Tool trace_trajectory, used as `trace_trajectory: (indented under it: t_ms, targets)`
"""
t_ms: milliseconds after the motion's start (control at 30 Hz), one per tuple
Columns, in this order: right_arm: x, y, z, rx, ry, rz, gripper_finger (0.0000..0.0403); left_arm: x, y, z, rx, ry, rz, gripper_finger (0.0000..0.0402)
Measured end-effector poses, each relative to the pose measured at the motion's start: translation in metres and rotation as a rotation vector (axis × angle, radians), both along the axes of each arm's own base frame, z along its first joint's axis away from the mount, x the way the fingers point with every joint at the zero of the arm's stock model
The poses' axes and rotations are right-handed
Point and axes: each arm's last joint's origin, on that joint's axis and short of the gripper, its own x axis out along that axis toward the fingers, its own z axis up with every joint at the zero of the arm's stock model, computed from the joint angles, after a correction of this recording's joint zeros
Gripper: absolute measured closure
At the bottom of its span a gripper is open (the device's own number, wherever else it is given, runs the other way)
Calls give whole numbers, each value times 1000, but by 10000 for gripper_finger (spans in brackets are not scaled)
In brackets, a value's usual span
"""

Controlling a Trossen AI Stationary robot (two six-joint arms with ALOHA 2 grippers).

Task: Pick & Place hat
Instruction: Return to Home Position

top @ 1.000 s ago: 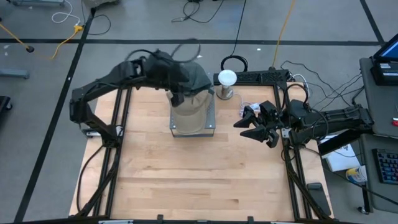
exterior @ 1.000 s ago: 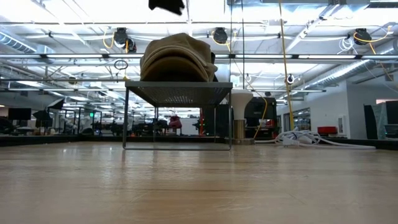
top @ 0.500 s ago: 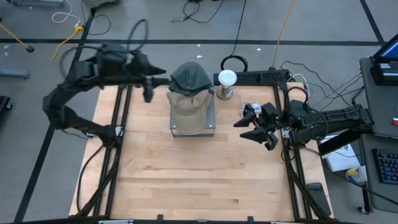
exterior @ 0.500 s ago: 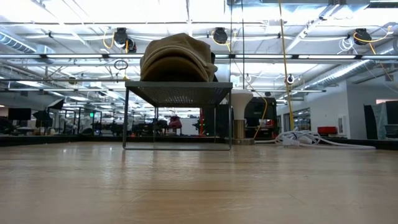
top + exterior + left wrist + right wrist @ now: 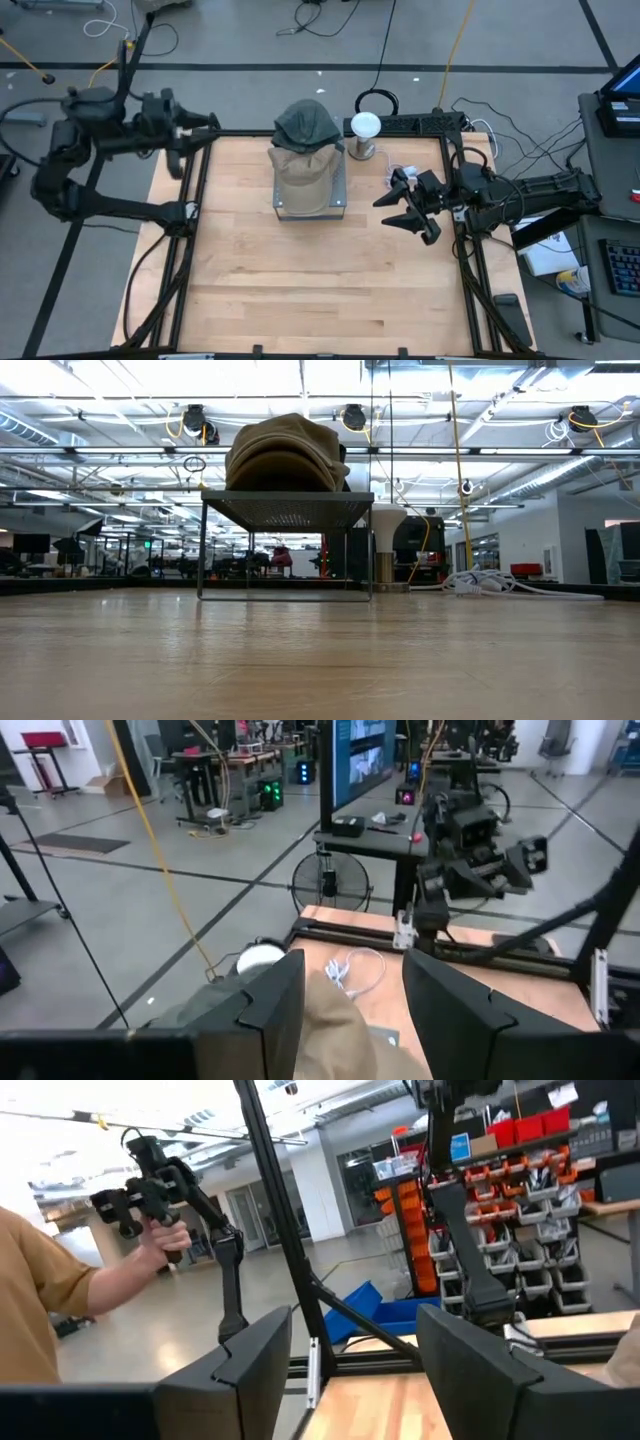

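Caps (image 5: 304,150) top the shelf (image 5: 341,200); left gripper (image 5: 197,137), right gripper (image 5: 397,207) at table (image 5: 300,285) edges.

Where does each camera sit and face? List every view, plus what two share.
High view: overhead, straight down on the pale wooden table; left gripper and right gripper both show, open.
Low view: table height, facing the grey mesh shelf of stacked brown fabric caps; no arm.
Left wrist view: past its own fingers toward the right gripper.
Right wrist view: past its own fingers at a person's hand.
High and low share shelf and caps.
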Motion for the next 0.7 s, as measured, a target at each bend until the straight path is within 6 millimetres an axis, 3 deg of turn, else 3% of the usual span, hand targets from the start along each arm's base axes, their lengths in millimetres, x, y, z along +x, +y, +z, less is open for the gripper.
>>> trace_trajectory:
  t_ms: [533, 700]
  targets:
    - [1, -1, -4, -97, 5, -52, 195, -50, -14, -102, -114, -108, 12, 227]
    - [0, -4, -23, -107, -36, -161, 195, -55, -15, -132, -122, -163, 10, 227]
